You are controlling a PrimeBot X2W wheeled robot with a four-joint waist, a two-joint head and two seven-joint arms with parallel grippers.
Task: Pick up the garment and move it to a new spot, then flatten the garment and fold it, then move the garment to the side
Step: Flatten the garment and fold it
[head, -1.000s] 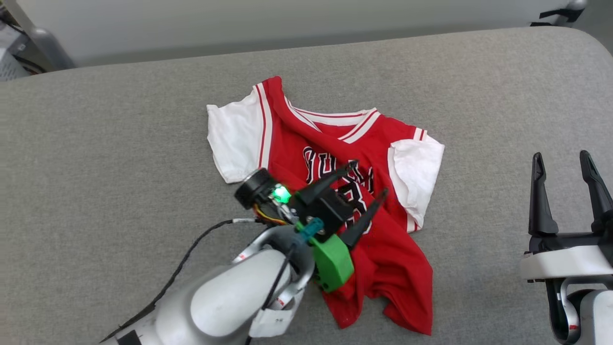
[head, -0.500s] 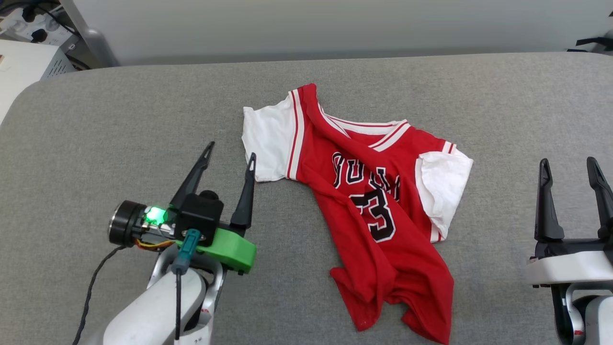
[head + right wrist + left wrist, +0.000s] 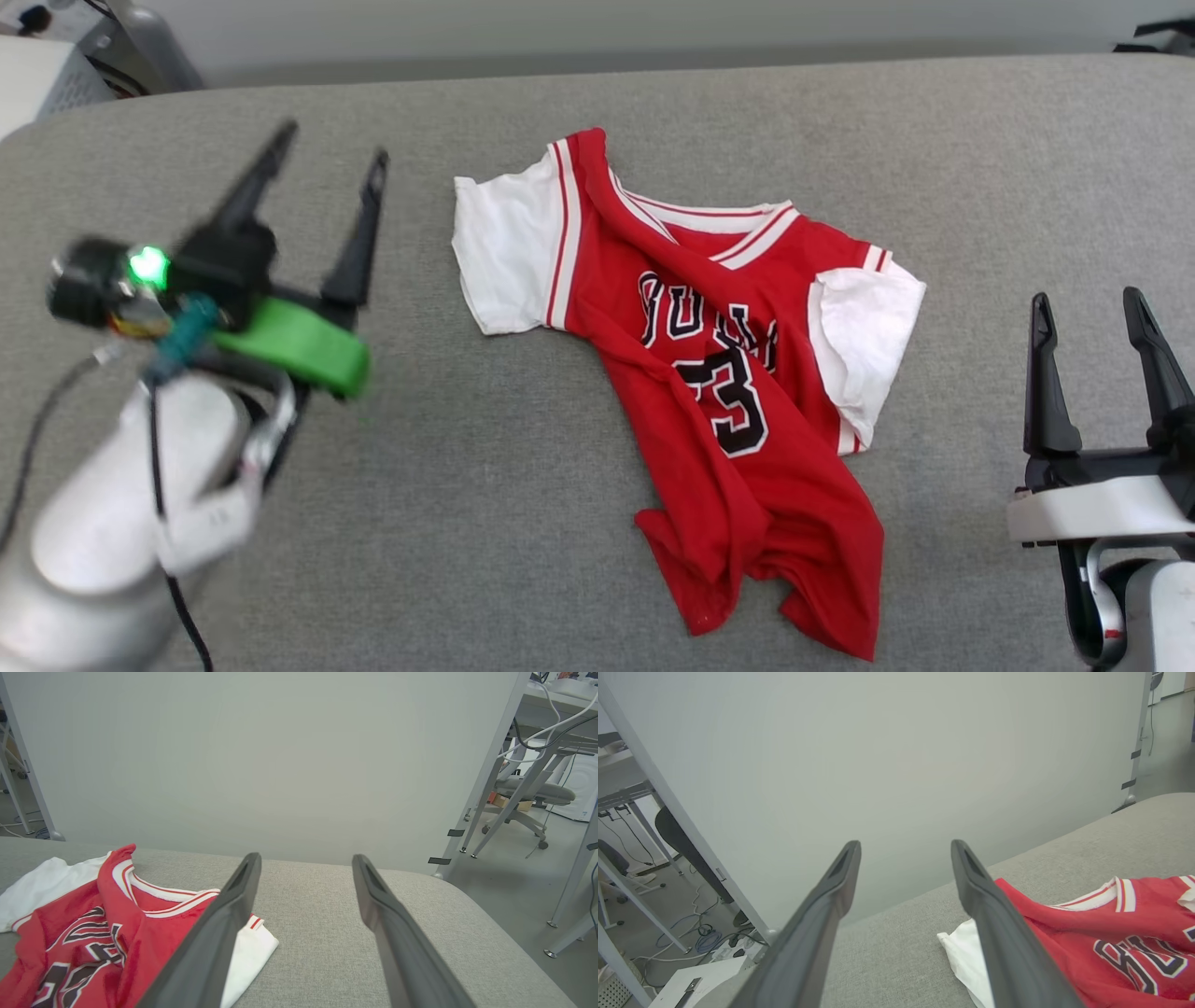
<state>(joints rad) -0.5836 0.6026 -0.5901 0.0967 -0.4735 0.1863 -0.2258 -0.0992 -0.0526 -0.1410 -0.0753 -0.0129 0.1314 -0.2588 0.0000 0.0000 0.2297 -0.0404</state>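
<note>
Shirt (image 3: 728, 373) lies face up near the middle of the grey surface (image 3: 467, 523), collar toward the far edge, lettering & number showing. It's not flat. The body twists diagonally toward the near right and the hem (image 3: 747, 579) is bunched and folded over itself. One white sleeve (image 3: 504, 252) is spread out on the left, the other (image 3: 864, 345) rumpled on the right. We can't tell whether this is already its new spot. If so, we judge flattening is the step due, w/ folding and the shift to the side after.

Left claw (image 3: 331, 149) hangs over the surface well left of the shirt, fingers spread wide, nothing between them; it shows blurred in the head view. Right claw (image 3: 1088, 301) sits by the right edge, also wide open & empty, apart from the rumpled sleeve. Both are clear of the cloth, prob. so the head camera gets an unblocked look at how it lies before we choose grip pts.

Our guess for what's needed next: each claw takes a corner on its own side, shoulders or hem, and draws outward to undo the twist. Risk: the bunched hem is several layers thick, so a pinch there may catch just one.
</note>
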